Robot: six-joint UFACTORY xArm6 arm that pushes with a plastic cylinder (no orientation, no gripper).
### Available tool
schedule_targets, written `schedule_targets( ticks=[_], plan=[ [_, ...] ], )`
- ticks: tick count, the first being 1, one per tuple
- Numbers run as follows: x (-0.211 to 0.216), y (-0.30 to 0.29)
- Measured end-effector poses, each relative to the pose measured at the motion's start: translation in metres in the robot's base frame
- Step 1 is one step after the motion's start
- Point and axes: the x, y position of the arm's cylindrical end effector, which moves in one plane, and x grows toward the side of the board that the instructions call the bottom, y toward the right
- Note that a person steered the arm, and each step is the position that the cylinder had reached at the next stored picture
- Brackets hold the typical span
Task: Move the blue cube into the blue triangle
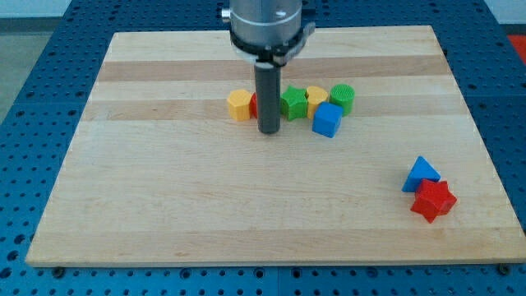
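So the blue cube (327, 120) sits a bit above the middle of the frame, at the lower right edge of a tight little cluster, and the blue triangle (421, 173) is way off in the lower right, well apart from it, with a red star-shaped block (432, 201) touching it just below. My tip (269, 131) is planted on the wooden board (164, 205) at the lower left of the cluster, and since it's just a bare rod there's nothing to open or close and it isn't holding anything; it's not touching the cube either. Here's what worries me: the tip is on the cube's left, with the green block (293, 102) just beside it in between, so a straight shove to the right probably drags the green one along or knocks the cube off at an angle. The yellow block (316, 96) and the green cylinder (343, 98) are right above the cube, so those could get bumped too. There's also a yellow block at the far left (239, 105) and a sliver of red block (254, 104) half hidden behind the rod. And the cube could spin off the tip on that long diagonal run, or come in low and hit the red star instead.
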Motion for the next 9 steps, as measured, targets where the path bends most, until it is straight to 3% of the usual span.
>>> schedule_targets(
  ticks=[1, 4, 7, 9],
  plan=[
    [-0.021, 0.009],
    [-0.023, 0.060],
    [-0.003, 0.095],
    [0.037, 0.111]
  ],
)
